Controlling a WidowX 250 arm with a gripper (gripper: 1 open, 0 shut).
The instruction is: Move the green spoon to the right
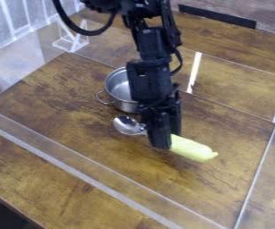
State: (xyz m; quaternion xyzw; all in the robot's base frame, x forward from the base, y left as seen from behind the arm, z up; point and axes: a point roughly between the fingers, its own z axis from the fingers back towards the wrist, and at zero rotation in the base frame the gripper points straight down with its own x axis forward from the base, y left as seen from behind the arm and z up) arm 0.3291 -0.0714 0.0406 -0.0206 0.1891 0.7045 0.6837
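The green spoon (193,148) hangs just above the wooden table, its yellow-green handle pointing to the lower right and its shiny silver bowl (130,126) to the left. My gripper (162,136) comes down from above and is shut on the green spoon near where handle meets bowl. The black fingers hide the spoon's neck. The spoon is in front of the steel pot (123,89) and a little to its right.
A clear plastic wall (127,192) frames the wooden table (55,107) on all sides. A white rack (68,38) stands outside it at the back left. The arm (151,45) rises over the pot.
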